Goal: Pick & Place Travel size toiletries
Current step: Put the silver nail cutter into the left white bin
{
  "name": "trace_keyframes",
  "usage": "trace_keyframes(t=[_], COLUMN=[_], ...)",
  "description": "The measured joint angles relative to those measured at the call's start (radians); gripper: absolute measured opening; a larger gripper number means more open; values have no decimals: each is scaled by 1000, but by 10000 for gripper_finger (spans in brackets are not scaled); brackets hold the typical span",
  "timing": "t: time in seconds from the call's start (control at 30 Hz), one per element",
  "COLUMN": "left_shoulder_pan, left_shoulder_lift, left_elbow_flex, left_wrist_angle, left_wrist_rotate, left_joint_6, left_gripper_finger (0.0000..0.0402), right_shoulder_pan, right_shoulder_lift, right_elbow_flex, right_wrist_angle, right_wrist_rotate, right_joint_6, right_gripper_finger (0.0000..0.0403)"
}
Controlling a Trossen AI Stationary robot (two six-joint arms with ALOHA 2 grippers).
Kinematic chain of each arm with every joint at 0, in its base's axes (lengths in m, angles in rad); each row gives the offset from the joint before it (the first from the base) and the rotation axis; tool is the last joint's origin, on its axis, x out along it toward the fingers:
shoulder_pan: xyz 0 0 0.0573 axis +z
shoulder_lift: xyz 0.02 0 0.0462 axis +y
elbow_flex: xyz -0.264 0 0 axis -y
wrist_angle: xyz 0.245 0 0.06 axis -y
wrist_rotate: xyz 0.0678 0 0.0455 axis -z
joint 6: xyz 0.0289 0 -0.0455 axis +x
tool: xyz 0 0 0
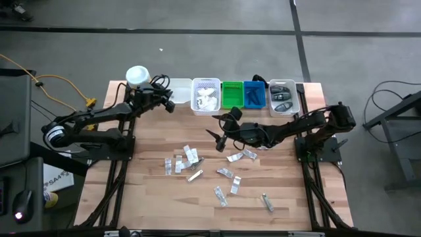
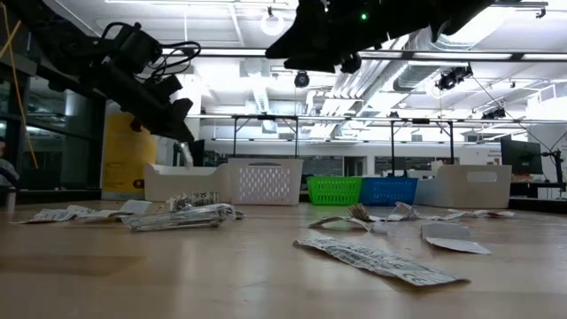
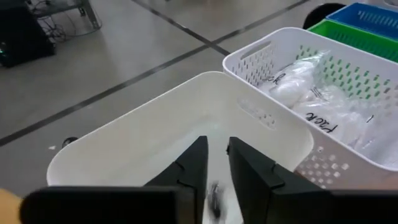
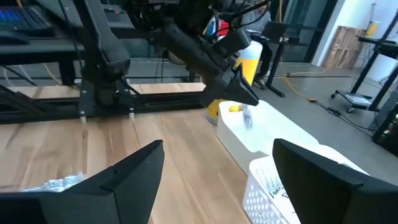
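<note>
Mostly the travel size toiletries (image 1: 197, 164) lie scattered over the middle and near part of the wooden table (image 1: 145, 197), flat clear and white sachets well apart from the row of bins at the far edge. They look feather-light, limp and slick, so I judge each is best pinched across its flat body or a crimped edge, low to the wood. The left gripper (image 3: 216, 163) hangs over the plain white bin (image 3: 155, 137) at the far left, jaws parted only a crack, a small clear item (image 4: 247, 116) seemingly dropping beneath them. The right gripper (image 1: 220, 135) hovers over the table's middle, jaws wide and empty. Writing on a packet in the perforated white basket (image 3: 348, 149) reads "Pack".
</note>
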Motion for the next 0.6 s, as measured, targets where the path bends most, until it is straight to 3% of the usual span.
trace_keyframes(t=[0.33,0.47,0.6], left_shoulder_pan=[0,0,0], left_shoulder_lift=[0,0,-28], left_elbow_flex=[0,0,0], left_wrist_angle=[4,10,39], left_wrist_rotate=[-28,-13,96], left_joint_6=[10,38,84], left_gripper_finger=[112,112,112], right_shoulder_pan=[72,129,188], right_shoulder_lift=[-52,-141,-229], right_elbow_flex=[-1,2,0], right_wrist_angle=[-151,-351,-604], right_wrist_rotate=[168,240,179], right_joint_6=[66,237,498], right_gripper_finger=[294,294,294])
